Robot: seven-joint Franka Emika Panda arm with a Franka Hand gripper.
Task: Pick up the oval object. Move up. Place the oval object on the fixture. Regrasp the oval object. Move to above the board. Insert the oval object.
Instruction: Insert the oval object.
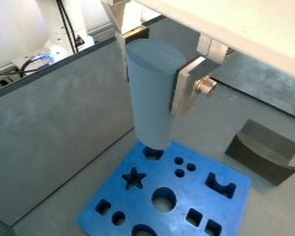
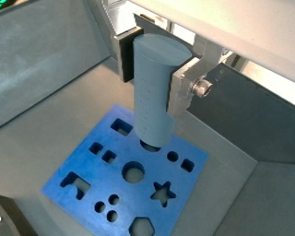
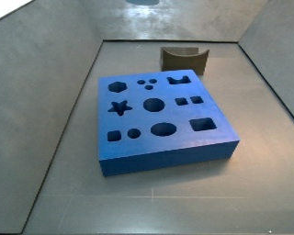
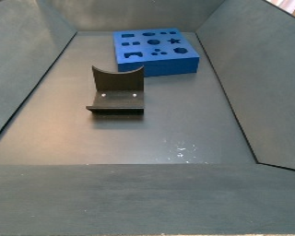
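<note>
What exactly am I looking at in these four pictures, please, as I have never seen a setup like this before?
This is a single robot arm working in a grey walled bin. Two pictures come from cameras on its wrist, looking down past the claw; two come from cameras fixed beside the bin, where neither arm nor claw shows. In both wrist views the claw's silver fingers grip a pale blue-grey peg, the oval object, hanging upright above the board. The board is a thick blue slab with star, hexagon, round and square holes, lying on the floor. Apart from it stands the fixture, a small dark bracket with a curved notch, now bare.
</note>
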